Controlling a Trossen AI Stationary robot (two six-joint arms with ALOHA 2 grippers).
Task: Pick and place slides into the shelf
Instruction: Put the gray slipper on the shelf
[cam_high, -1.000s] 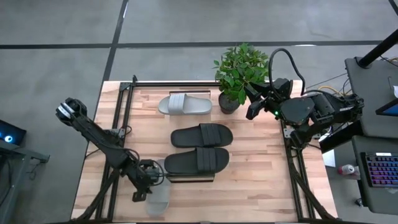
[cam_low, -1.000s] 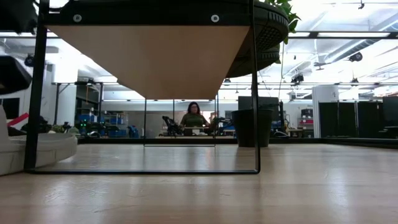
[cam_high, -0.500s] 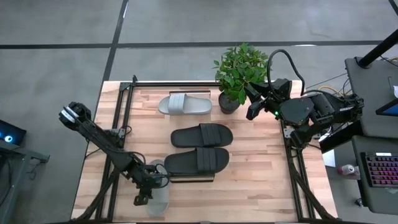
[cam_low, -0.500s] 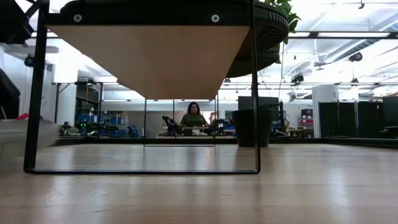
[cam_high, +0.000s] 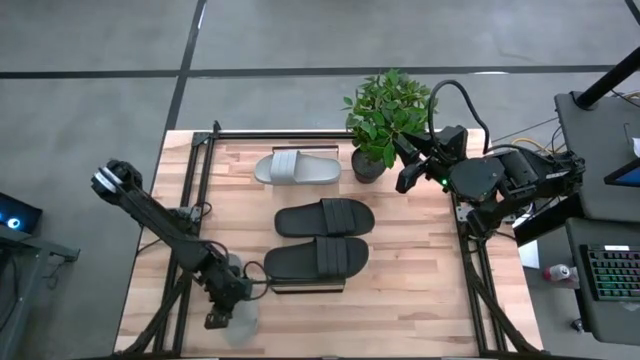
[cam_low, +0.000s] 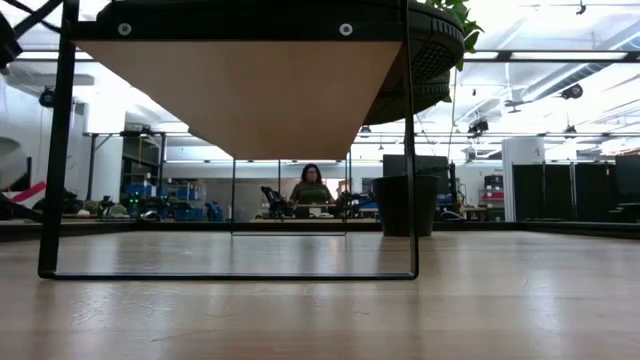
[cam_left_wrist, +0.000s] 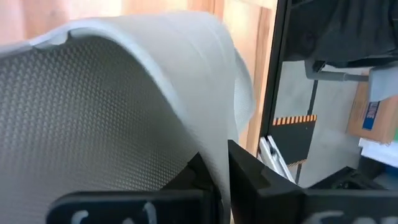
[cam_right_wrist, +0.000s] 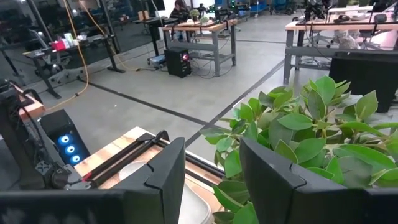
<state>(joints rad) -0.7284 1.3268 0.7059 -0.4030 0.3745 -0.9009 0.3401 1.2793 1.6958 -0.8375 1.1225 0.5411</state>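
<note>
My left gripper (cam_high: 228, 305) is near the table's front left corner, shut on a pale grey slide (cam_high: 243, 320). That slide fills the left wrist view (cam_left_wrist: 112, 99). Two black slides (cam_high: 325, 217) (cam_high: 315, 258) lie side by side, soles down, on the shelf (cam_low: 240, 100). A second pale grey slide (cam_high: 297, 168) lies flat on the shelf at its far end. My right gripper (cam_high: 408, 165) hangs open, high at the far right beside the plant, its fingers around nothing (cam_right_wrist: 211, 180). My left gripper pinches the slide's thin curved strap at its edge (cam_left_wrist: 211, 137) between its two fingers. One finger is on the strap's textured inner face and the other finger (cam_left_wrist: 249, 180) on its smooth outer face. The fingers slant down from the table's left. I cannot tell whether the slide is clear of the table.
A potted plant (cam_high: 385, 115) stands at the far right, its dark pot (cam_low: 405, 205) beyond the shelf. Dark frame rails run along the table's left (cam_high: 195, 190) and right (cam_high: 470, 260) sides. A person (cam_low: 312, 188) sits far behind the table.
My left gripper has shut on the grey slide's strap, and its wrist has turned. The slide has tipped up from lying flat and come away from the shelf's end, toward the table's left. It has left the low view almost wholly.
</note>
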